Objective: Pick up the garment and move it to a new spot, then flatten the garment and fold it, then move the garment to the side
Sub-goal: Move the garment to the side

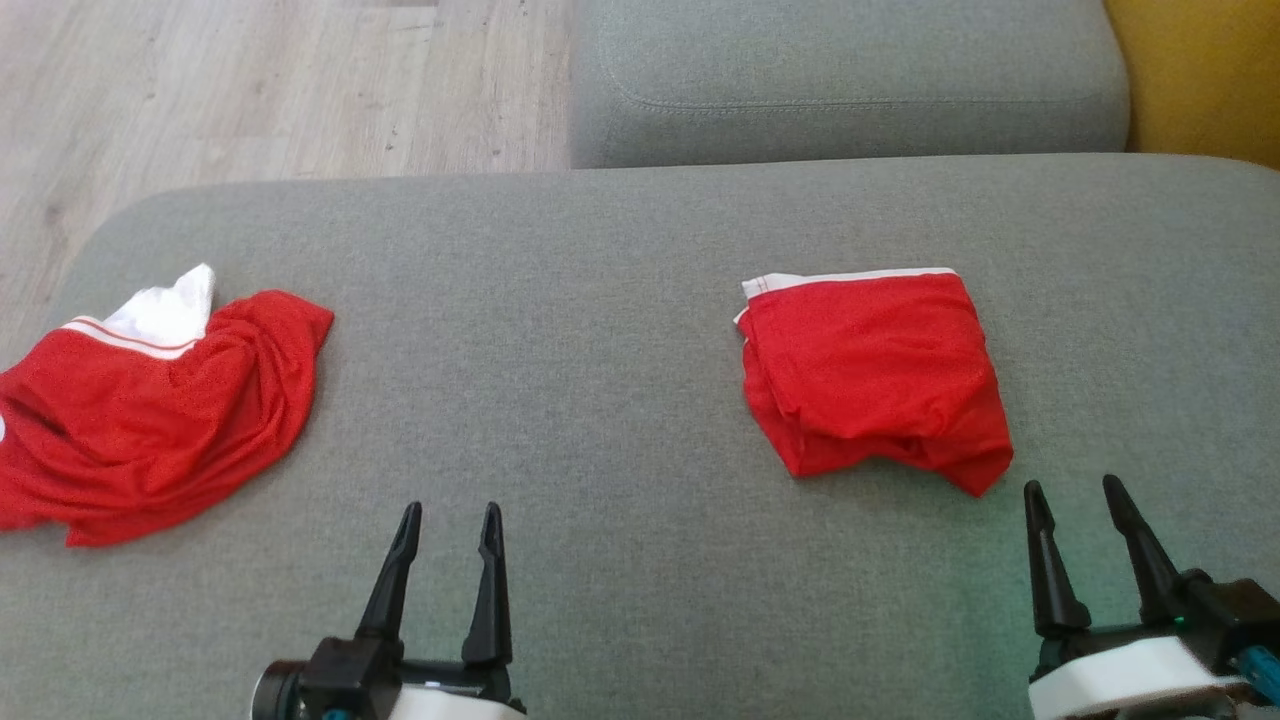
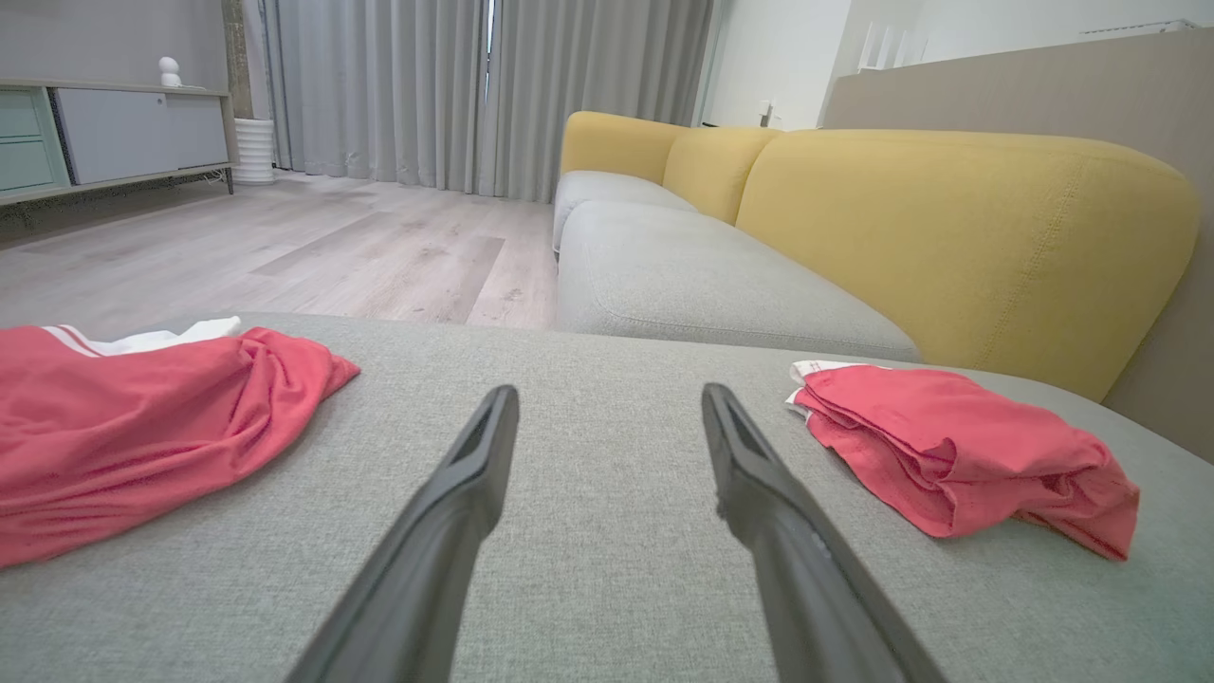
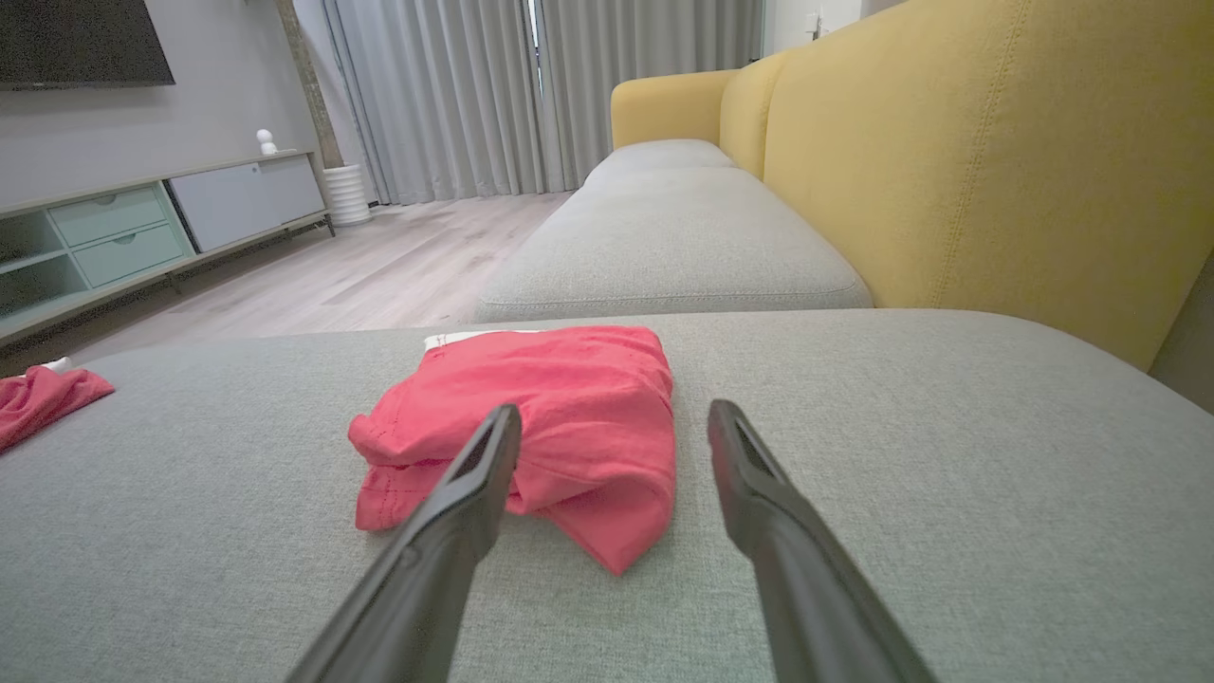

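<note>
grey cushion (image 1: 620,330): folded red garment (image 1: 875,375) lying right, crumpled red-and-white garment (image 1: 150,410) at left edge, well apart.

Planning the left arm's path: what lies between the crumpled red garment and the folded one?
Only bare grey cushion lies between the crumpled garment and the folded garment, seen in the head view; the left gripper sits short of that stretch.

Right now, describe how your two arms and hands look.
The left hand and right hand match: two long, tapering black fingers on a black block, backed by a white wrist casing with small teal-blue parts. A small green light glows on the right hand's block.
</note>
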You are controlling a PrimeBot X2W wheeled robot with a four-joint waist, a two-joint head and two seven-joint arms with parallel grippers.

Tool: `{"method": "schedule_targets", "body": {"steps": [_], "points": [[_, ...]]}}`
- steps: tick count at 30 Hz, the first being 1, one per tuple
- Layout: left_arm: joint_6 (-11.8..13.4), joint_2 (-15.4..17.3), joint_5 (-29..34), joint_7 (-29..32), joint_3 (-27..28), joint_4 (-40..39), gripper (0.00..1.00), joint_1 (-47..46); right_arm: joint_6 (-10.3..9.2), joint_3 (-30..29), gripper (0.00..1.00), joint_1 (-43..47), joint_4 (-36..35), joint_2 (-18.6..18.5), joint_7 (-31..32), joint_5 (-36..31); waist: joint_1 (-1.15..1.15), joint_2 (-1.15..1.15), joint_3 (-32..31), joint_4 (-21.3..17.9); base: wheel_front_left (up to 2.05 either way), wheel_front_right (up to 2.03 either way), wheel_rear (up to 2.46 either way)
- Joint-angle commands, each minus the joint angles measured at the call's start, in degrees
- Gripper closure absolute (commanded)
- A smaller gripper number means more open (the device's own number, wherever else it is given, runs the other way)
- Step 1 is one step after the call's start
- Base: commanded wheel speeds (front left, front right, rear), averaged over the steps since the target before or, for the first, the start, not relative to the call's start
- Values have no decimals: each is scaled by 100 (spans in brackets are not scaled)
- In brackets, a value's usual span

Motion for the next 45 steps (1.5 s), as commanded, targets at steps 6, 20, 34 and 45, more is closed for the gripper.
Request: {"method": "schedule_targets", "body": {"steps": [6,20,34,45], "points": [[76,-16,41,-29,268,-112,0,-130,-4,161,0,-199,-128,-54,-62,-120,0,0,-33,7,0,0,0],[174,-16,434,-29,316,-114,0,-130,-4,320,0,-164,33,-62,-62,-129,0,0,-28,70,0,0,0],[370,-16,797,-29,255,-365,0,-554,-4,552,0,-1862,1328,-770,158,983,0,0,969,89,0,0,0],[511,-16,664,-29,-69,-352,0,-919,-4,1513,59,-2950,2491,-1310,1618,2655,0,0,1423,205,0,0,0]]}}
